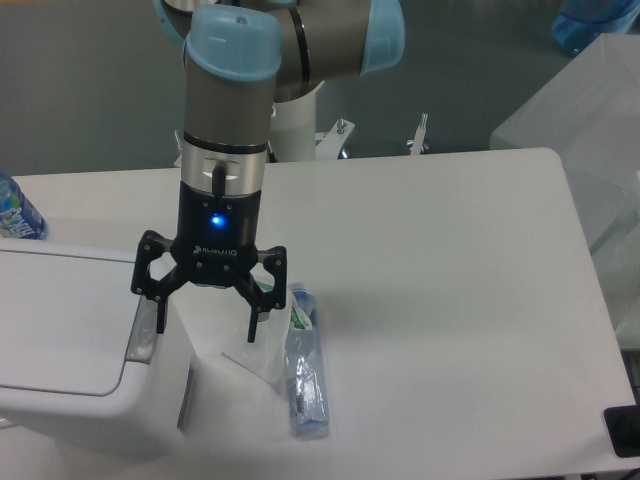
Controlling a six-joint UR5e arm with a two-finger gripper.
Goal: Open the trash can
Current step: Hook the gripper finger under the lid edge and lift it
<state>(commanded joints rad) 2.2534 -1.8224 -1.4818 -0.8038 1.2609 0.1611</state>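
Nearest, at the table's [450, 250] front-left corner, sits the bin [90, 400], lid shut, left side cut off. Its grey latch [143, 335] runs front-to-back along the lid's right edge. My gripper [207, 328] spread wide, one finger directly over that latch, the other past the bin's side above a clear plastic bag [305, 375].

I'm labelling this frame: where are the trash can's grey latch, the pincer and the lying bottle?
Grey latch [143, 338], fixed camera, middle of the strip at the lid's right edge.
Pincer [206, 322], fixed camera, midway between its fingertips.
Lying bottle [305, 375], fixed camera, mid-body.
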